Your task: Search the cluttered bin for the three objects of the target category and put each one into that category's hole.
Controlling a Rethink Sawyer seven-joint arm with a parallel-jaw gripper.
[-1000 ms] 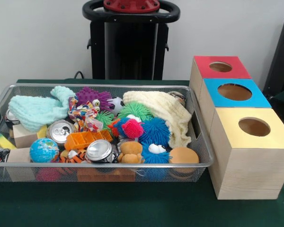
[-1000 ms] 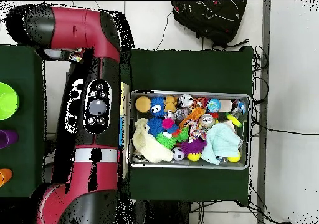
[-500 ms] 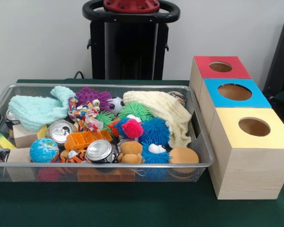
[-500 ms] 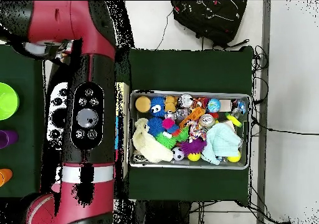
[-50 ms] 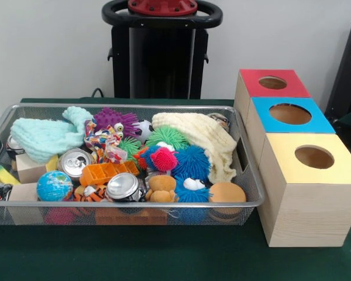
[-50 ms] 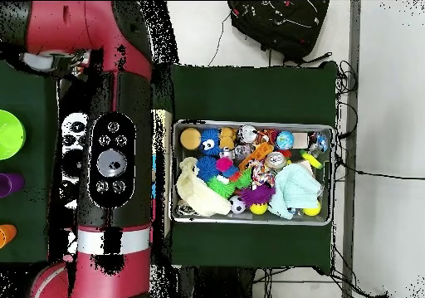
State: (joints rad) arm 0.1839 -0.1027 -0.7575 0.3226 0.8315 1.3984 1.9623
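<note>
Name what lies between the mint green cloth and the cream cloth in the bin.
In the front view, a purple spiky toy and a knotted rope toy lie between the mint green cloth and the cream cloth.

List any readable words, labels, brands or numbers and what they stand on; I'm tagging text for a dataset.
None can be read.
The two drink cans show only their tops.
The globe ball has map patches, with any lettering too small to read.
The three boxes are plain.

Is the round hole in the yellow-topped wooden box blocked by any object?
No, the yellow-topped wooden box shows an open, dark round hole with nothing in it.
</note>
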